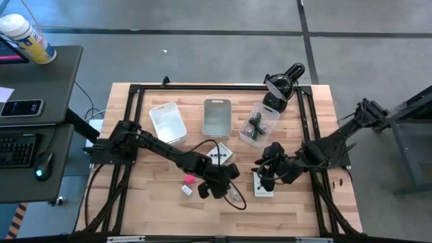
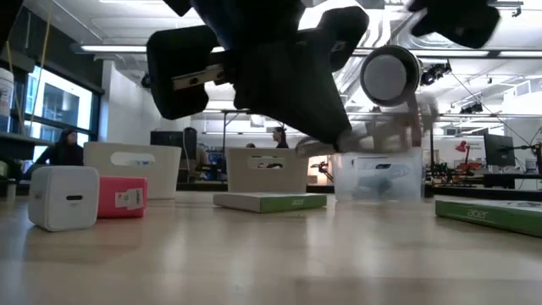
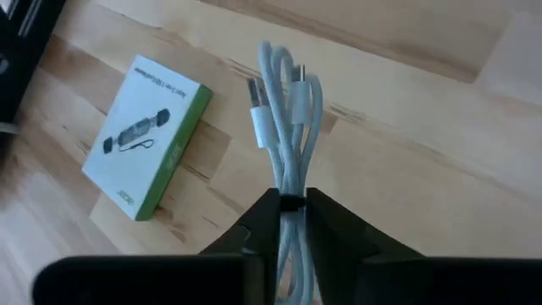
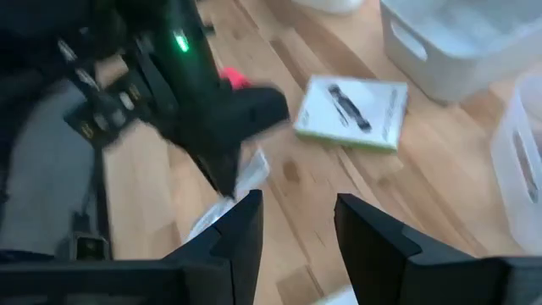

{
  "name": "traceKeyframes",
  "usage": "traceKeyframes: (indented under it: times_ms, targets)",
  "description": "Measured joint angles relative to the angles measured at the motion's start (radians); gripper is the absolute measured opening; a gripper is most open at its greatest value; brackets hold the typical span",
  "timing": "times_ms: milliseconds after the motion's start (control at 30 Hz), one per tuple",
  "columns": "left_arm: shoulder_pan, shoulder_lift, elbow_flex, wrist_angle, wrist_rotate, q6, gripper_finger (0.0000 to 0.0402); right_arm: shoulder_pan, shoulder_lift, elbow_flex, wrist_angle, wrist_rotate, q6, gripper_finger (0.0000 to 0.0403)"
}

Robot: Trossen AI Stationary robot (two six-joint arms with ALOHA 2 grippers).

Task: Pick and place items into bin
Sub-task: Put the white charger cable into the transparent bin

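So the left gripper [image 1: 228,191] is down near the front middle of the table [image 1: 304,209], fingers pinched narrow around a bundled white USB cable [image 3: 284,127], which sticks out past the fingertips just above the wood. The right gripper [image 1: 264,177] hangs at about 3 o'clock from it, jaws parted and nothing between them, over a white-and-green box [image 1: 262,187]. A second flat box [image 1: 221,154] lies at 12 o'clock from the left gripper. The pink block [image 1: 190,179] and a white charger cube [image 1: 186,191] sit at its 9 o'clock. Three bins stand at the back: white [image 1: 167,122], grey [image 1: 217,116], and a clear one [image 1: 259,124] with small items inside.
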Motion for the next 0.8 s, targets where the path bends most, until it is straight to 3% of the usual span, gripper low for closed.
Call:
traceKeyframes:
  times_ms: [167, 367, 533, 800]
  targets:
    - [0.000, 0.000, 0.000, -0.061, 0.002, 0.004, 0.0116, 0.034, 0.025, 0.000, -0.051, 0.014, 0.070, 0.0138]
    - [0.000, -0.018, -0.002, -0.156, 0.037, -0.033, 0.0165, 0.032, 0.087, 0.000, 0.016, -0.032, 0.109, 0.0138]
    - [-0.001, -0.092, -0.001, -0.274, 0.114, -0.070, 0.0178, 0.009, 0.214, 0.000, 0.168, -0.075, 0.096, 0.0138]
    - [-0.002, -0.270, -0.001, -0.494, 0.093, -0.082, 0.0160, -0.038, 0.413, 0.000, 0.335, -0.149, 0.143, 0.0138]
